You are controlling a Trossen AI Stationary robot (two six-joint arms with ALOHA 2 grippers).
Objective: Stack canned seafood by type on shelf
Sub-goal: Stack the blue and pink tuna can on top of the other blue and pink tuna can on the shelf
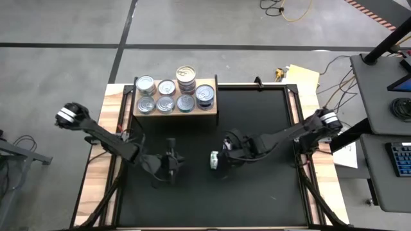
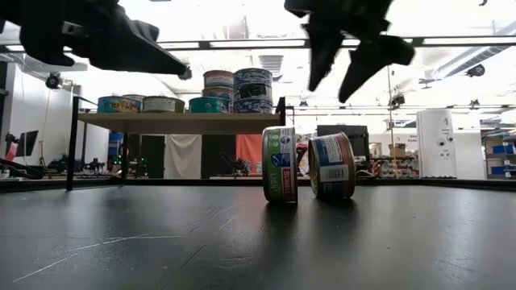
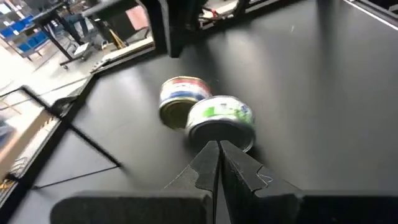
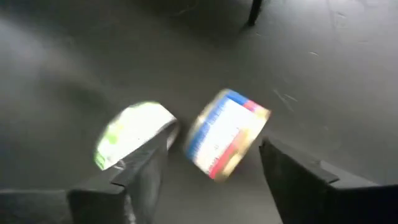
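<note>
Two tins of the canned seafood lie on their curved sides close together on the black table: a green-labelled one [image 2: 279,163] [image 3: 221,119] [image 4: 134,134] and a blue-and-red-labelled one [image 2: 332,165] [image 3: 181,99] [image 4: 227,134]. My right gripper [image 2: 332,89] [image 4: 214,149] hangs open well above them, touching neither. My left gripper [image 1: 172,159] [image 3: 217,152] is shut and empty, raised off the table to the tins' left and pointing at them. The wooden shelf [image 1: 174,116] [image 2: 177,122] at the far side carries several tins [image 1: 166,96], some stacked three high [image 2: 252,87].
The table's raised frame [image 1: 292,115] borders the black mat. A desk with a keyboard [image 1: 401,160] stands beyond the table's right side, and cables lie on the floor behind. Bare mat stretches between the shelf and the two loose tins.
</note>
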